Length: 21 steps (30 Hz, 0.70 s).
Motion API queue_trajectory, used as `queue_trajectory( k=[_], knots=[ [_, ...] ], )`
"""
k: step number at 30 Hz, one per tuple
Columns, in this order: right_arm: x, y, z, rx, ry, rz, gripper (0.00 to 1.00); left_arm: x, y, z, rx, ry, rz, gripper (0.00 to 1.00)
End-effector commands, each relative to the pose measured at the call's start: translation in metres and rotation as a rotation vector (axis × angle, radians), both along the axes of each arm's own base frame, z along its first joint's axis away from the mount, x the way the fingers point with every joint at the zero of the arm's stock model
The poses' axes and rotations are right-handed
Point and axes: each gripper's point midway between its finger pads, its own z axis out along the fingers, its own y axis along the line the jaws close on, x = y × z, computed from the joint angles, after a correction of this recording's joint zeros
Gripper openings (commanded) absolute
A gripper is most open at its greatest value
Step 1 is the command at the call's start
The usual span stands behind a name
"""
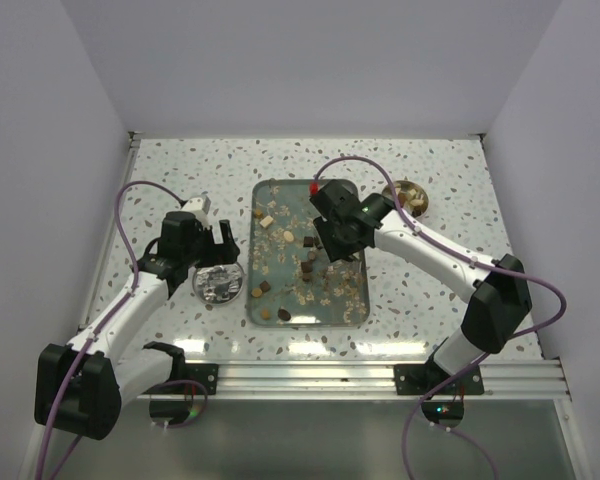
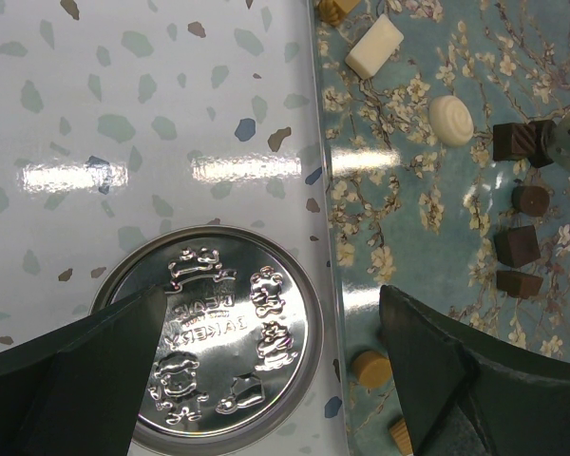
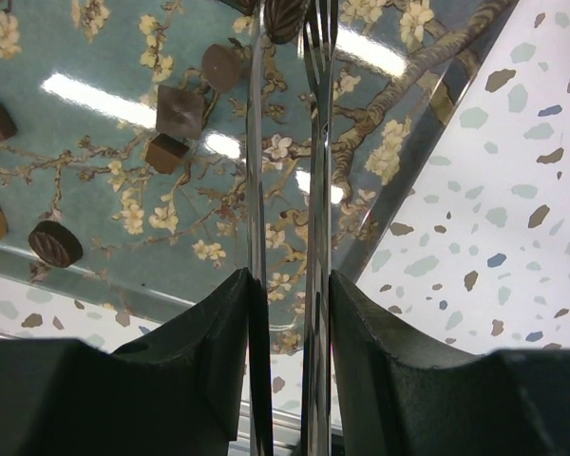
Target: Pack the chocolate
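My right claw (image 3: 290,313) is clamped on metal tongs (image 3: 256,190), tips bracketing a dark chocolate (image 3: 285,13) on the floral tray (image 3: 418,114); I'd pinch gently, lift straight, carry to the tin (image 2: 223,285) whose lid is under my empty, wide-open left claw (image 2: 274,318).

My tongs (image 3: 315,190) are mirror-bright silver, over a teal tray (image 3: 95,190) patterned with cream blossoms on brown branches. To one side of the tongs I see dark brown chocolates (image 3: 180,112). On the other side lies white tabletop (image 3: 513,218) flecked blue, brown and green. Beyond the tray is an embossed silver tin lid (image 2: 218,351).
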Motion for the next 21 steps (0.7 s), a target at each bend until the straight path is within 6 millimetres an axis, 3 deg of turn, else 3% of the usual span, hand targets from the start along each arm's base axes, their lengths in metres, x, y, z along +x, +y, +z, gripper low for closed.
queue_trajectory(
  k=[1,21],
  knots=[
    [0.005,-0.006,0.007,-0.011,-0.045,-0.039,0.4,0.008,-0.001,0.013,-0.004,-0.067,-0.01,1.0],
    [0.006,0.005,0.003,0.016,-0.024,-0.02,0.4,0.007,0.0,0.014,-0.006,-0.068,-0.005,1.0]
  ],
)
